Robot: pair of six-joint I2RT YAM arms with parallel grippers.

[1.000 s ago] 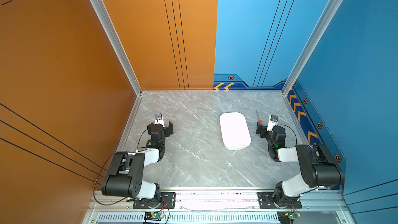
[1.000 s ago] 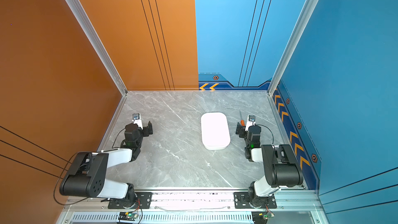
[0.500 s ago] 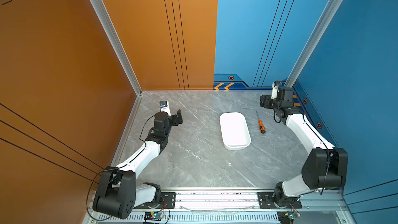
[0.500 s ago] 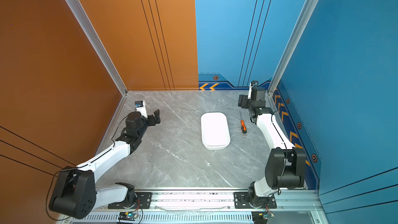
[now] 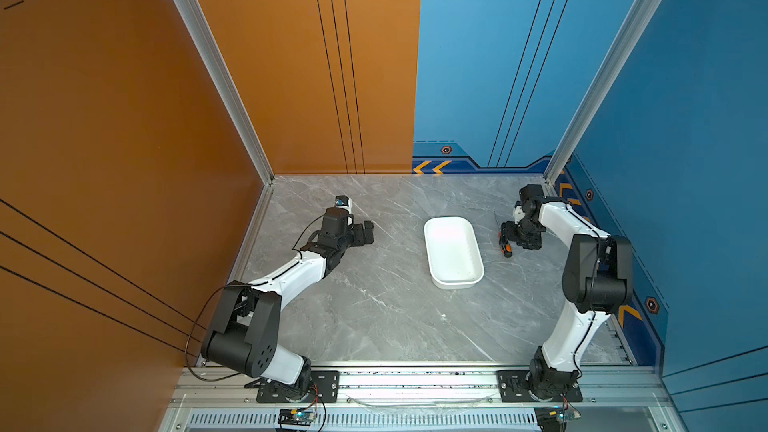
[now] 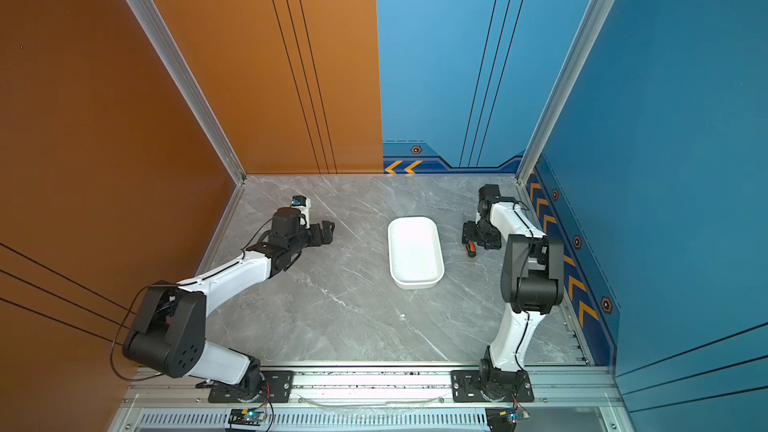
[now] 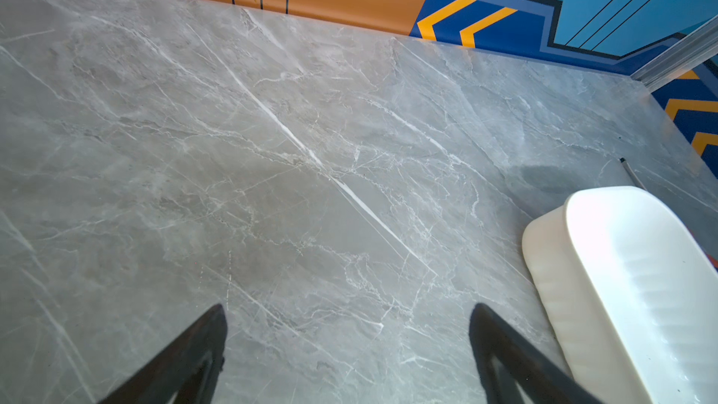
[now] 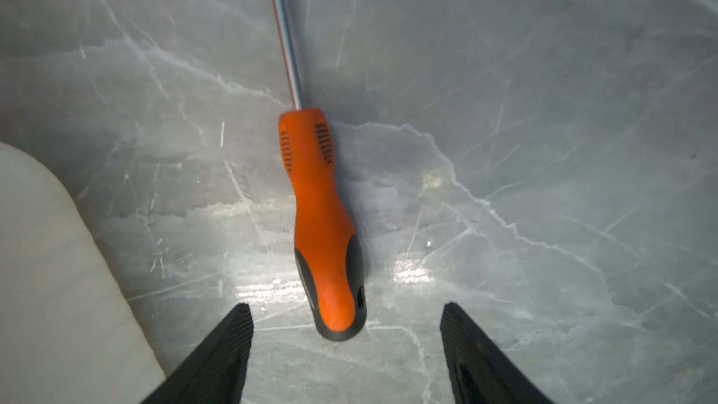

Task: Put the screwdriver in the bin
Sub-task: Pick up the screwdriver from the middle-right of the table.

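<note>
The slim orange-handled, grey-shafted screwdriver (image 8: 322, 223) is lying on the grey marble table (image 5: 374, 317) just beside the shallow white plastic bin (image 5: 454, 283), ungrasped, so pickup and drop are both remaining. The right gripper (image 8: 345, 307) is pointing down over the handle, jaws apart either side, not touching. The left gripper (image 7: 348, 308), spread and empty, is hovering well apart on the bin's opposite side.

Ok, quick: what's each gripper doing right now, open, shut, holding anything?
Left gripper: open, holding nothing.
Right gripper: open, jaws either side of the screwdriver at its handle end, not gripping it.
</note>
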